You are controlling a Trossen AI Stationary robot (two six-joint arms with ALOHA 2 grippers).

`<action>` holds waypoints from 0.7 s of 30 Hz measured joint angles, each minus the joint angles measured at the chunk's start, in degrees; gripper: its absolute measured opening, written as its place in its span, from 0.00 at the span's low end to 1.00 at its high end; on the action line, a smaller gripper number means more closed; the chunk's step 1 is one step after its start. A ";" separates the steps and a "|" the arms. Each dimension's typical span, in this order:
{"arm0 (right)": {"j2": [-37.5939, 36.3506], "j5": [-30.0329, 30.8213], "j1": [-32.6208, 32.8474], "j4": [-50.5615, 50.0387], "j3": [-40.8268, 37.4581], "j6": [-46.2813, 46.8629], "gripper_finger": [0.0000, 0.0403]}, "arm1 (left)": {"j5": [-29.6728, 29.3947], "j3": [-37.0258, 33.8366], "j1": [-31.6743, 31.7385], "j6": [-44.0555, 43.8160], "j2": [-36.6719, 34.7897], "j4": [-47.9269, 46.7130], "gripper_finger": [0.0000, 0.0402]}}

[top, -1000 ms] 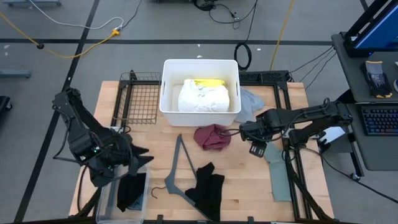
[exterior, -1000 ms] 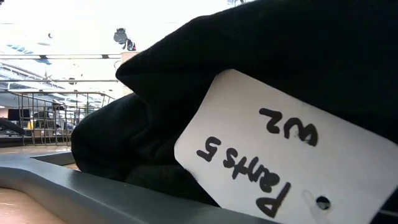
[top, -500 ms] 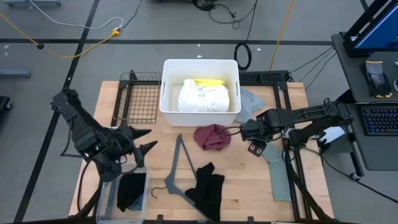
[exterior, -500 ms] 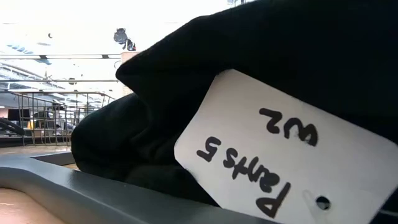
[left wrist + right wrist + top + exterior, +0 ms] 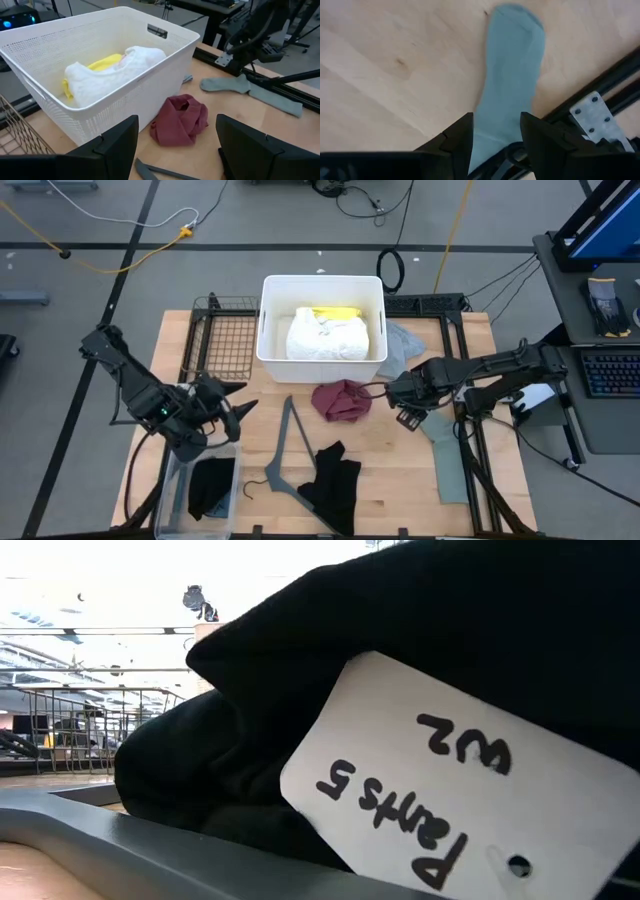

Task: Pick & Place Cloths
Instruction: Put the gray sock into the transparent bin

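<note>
Left gripper (image 5: 236, 402) over wood table (image 5: 390, 470), fingers spread, nothing held. Ahead of it: maroon cloth (image 5: 179, 120) against white basket (image 5: 165, 60); white cloth (image 5: 117, 70) and yellow cloth (image 5: 102, 64) inside. Clear bin (image 5: 172, 500) with black cloth (image 5: 210, 485) just behind. Right gripper (image 5: 495, 137) well above sage-green sock (image 5: 507, 95), fingers parted, not clamped. Grey hanger (image 5: 285, 450) and black pants (image 5: 332, 480) between the arms.
</note>
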 joint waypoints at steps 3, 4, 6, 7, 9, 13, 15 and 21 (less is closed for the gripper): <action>0.00 -0.07 0.01 0.93 -3.27 0.02 0.39 | 0.77 0.00 1.07 0.96 0.02 0.08 0.68; 0.00 -0.06 0.01 1.27 -4.26 0.02 0.39 | 1.14 0.00 1.46 1.16 0.02 0.10 0.68; 0.00 -0.02 0.01 1.63 -5.86 0.02 0.39 | 1.80 0.00 2.36 1.79 0.02 0.15 0.67; 0.00 0.04 0.01 1.91 -6.67 0.02 0.39 | 1.96 0.00 2.71 2.25 0.02 0.17 0.68; 0.00 0.06 0.01 2.85 -8.09 0.04 0.39 | 2.61 0.00 3.61 3.30 0.02 0.19 0.67; 0.00 0.11 0.01 4.14 -10.18 0.04 0.39 | 4.60 0.00 5.80 5.67 0.02 0.71 0.67; 0.00 0.10 -0.01 4.95 -11.39 0.04 0.39 | 5.91 0.00 6.90 7.49 0.02 1.70 0.67; 0.00 -0.07 0.00 7.29 -15.34 0.97 0.39 | 9.88 0.00 9.88 11.57 0.02 3.22 0.67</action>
